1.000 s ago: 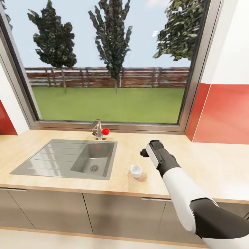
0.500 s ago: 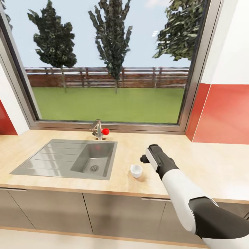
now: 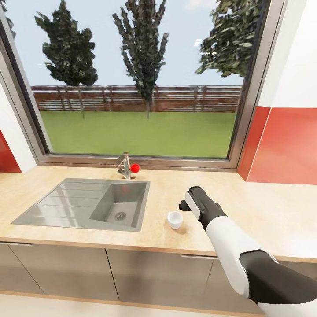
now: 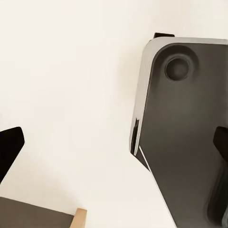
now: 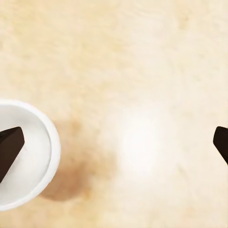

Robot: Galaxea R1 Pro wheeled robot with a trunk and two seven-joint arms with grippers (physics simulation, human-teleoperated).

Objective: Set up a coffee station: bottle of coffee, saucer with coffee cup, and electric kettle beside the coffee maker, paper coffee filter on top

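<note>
A small white coffee cup (image 3: 175, 219) stands upright on the light wood kitchen countertop (image 3: 273, 211), just right of the sink. My right gripper (image 3: 184, 207) hangs pointing down, close above and slightly right of the cup. In the right wrist view the coffee cup (image 5: 21, 156) lies under one dark fingertip (image 5: 9, 147), while the other fingertip is over bare wood. This right gripper (image 5: 114, 145) is open with nothing held. The left gripper (image 4: 114, 147) is open too, its fingertips (image 4: 8, 147) wide apart over a pale surface and a dark grey panel (image 4: 185, 142).
A steel sink (image 3: 57, 202) with a drainboard is set in the counter at left. A faucet (image 3: 125, 165) with a red knob stands behind it. A large window fills the back wall, with red backsplash (image 3: 286, 145) to the right. Grey cabinet fronts (image 3: 149, 273) run below.
My right gripper has come down and slightly nearer, closing on the cup. The view has shifted a little. The cup has stayed in place.
</note>
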